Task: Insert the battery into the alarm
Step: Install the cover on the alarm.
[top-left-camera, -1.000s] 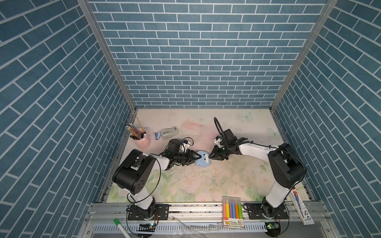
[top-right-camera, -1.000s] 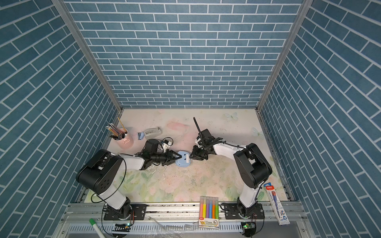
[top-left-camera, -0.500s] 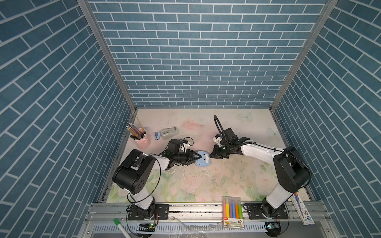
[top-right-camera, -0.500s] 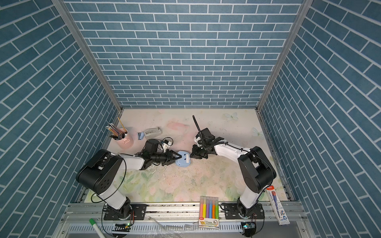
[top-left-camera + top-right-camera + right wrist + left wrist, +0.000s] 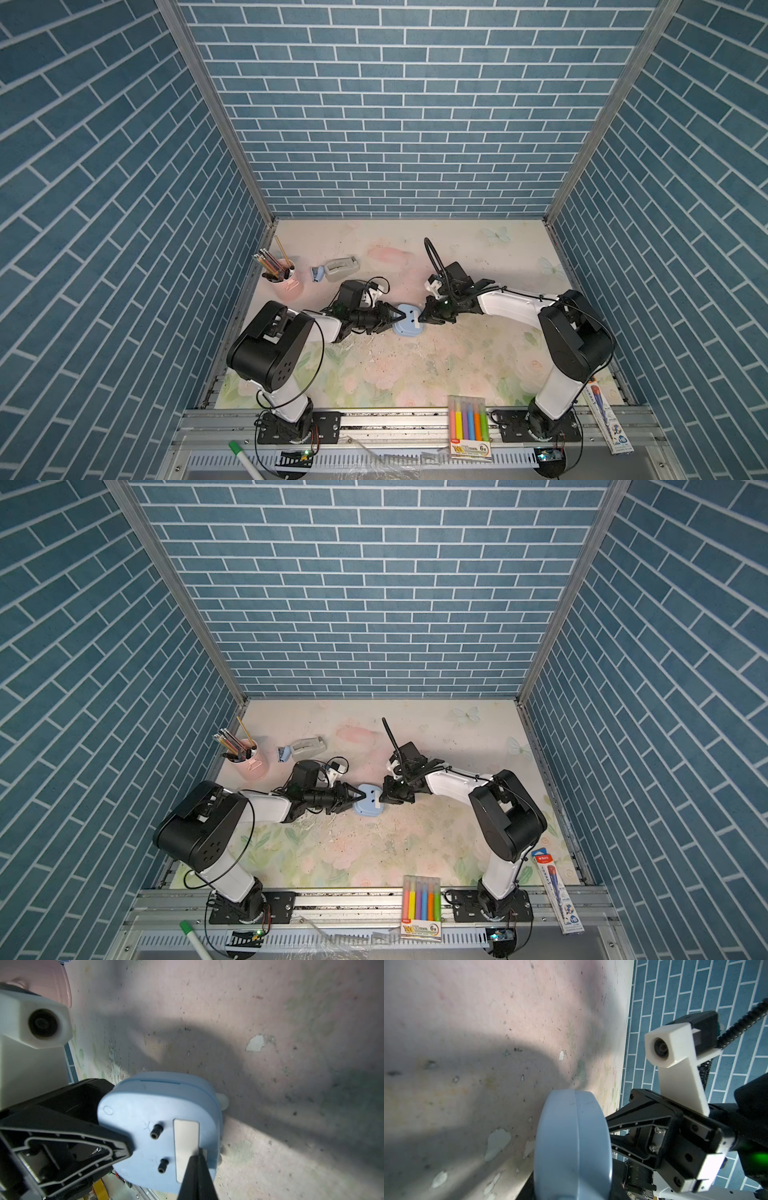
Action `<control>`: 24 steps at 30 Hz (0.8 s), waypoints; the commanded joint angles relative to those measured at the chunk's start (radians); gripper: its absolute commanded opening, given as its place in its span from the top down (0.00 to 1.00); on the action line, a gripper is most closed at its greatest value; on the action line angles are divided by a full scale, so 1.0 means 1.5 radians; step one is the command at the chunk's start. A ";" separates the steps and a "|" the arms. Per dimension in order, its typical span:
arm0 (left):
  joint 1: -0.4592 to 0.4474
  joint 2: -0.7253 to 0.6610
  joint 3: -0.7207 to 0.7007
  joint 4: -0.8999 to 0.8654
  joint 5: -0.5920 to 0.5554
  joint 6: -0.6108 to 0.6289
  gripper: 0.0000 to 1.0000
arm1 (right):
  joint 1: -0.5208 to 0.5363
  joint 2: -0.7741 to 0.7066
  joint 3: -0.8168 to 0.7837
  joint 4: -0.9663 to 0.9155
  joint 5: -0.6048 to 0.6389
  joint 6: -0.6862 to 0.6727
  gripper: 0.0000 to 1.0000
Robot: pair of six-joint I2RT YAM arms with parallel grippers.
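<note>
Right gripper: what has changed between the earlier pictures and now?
The right gripper has closed, its tips at the pale grey strip on the back of the light-blue rounded plastic alarm clock; its arm shifted only slightly. The left gripper stays clamped on the clock, which has not moved.

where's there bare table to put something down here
Widest bare patch: the front of the table, between the alarm and the highlighter pack. The back right corner behind the right arm is also bare. Crowded: centre, where left gripper and right gripper meet at the alarm, and back left by pencil cup and tape dispenser.
</note>
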 commanded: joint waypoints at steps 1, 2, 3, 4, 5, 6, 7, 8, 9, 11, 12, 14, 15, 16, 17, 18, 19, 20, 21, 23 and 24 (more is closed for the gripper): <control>0.007 0.032 -0.024 -0.083 -0.068 0.016 1.00 | 0.004 0.021 0.009 0.004 0.000 -0.004 1.00; 0.006 0.034 -0.023 -0.083 -0.067 0.016 1.00 | 0.004 0.021 0.011 0.004 -0.002 -0.004 1.00; 0.007 0.035 -0.023 -0.083 -0.066 0.016 1.00 | 0.005 0.022 0.012 0.002 -0.002 -0.006 1.00; 0.007 0.036 -0.023 -0.081 -0.066 0.016 1.00 | 0.006 0.023 0.016 -0.002 -0.002 -0.008 1.00; 0.006 0.035 -0.024 -0.081 -0.067 0.016 1.00 | 0.006 0.022 0.019 -0.007 -0.002 -0.009 1.00; 0.006 0.034 -0.024 -0.082 -0.067 0.016 1.00 | 0.007 0.019 0.021 -0.012 0.000 -0.010 1.00; 0.006 0.032 -0.024 -0.084 -0.068 0.015 1.00 | 0.006 0.007 0.022 -0.018 0.008 -0.011 1.00; 0.007 0.028 -0.025 -0.087 -0.070 0.015 1.00 | 0.006 -0.007 0.022 -0.024 0.020 -0.012 1.00; 0.007 0.026 -0.026 -0.089 -0.072 0.016 1.00 | 0.004 -0.021 0.024 -0.030 0.032 -0.013 1.00; 0.007 0.023 -0.024 -0.093 -0.075 0.016 1.00 | 0.000 -0.051 0.026 -0.042 0.064 -0.017 0.97; 0.007 0.023 -0.024 -0.093 -0.075 0.016 1.00 | 0.000 -0.063 0.026 -0.048 0.088 -0.021 0.94; 0.007 0.023 -0.024 -0.091 -0.073 0.016 1.00 | 0.001 -0.073 0.025 -0.047 0.109 -0.026 0.88; 0.007 0.023 -0.026 -0.088 -0.072 0.016 1.00 | 0.002 -0.068 0.027 -0.048 0.111 -0.027 0.88; 0.007 0.023 -0.026 -0.087 -0.072 0.016 1.00 | 0.001 -0.057 0.030 -0.048 0.106 -0.027 0.88; 0.007 0.023 -0.027 -0.086 -0.072 0.016 1.00 | 0.002 -0.046 0.033 -0.044 0.097 -0.024 0.90; 0.007 0.023 -0.026 -0.087 -0.072 0.015 1.00 | 0.004 -0.037 0.034 -0.038 0.093 -0.023 0.90; 0.007 0.023 -0.027 -0.087 -0.072 0.016 1.00 | 0.007 -0.029 0.035 -0.034 0.091 -0.021 0.91; 0.007 0.023 -0.026 -0.086 -0.072 0.015 1.00 | 0.008 -0.022 0.036 -0.030 0.090 -0.020 0.91; 0.006 0.023 -0.026 -0.087 -0.072 0.016 1.00 | 0.009 -0.018 0.037 -0.026 0.090 -0.020 0.91; 0.007 0.025 -0.026 -0.087 -0.072 0.016 1.00 | 0.009 -0.009 0.038 -0.018 0.088 -0.017 0.92; 0.007 0.026 -0.025 -0.087 -0.071 0.016 1.00 | 0.009 -0.006 0.040 -0.015 0.084 -0.015 0.92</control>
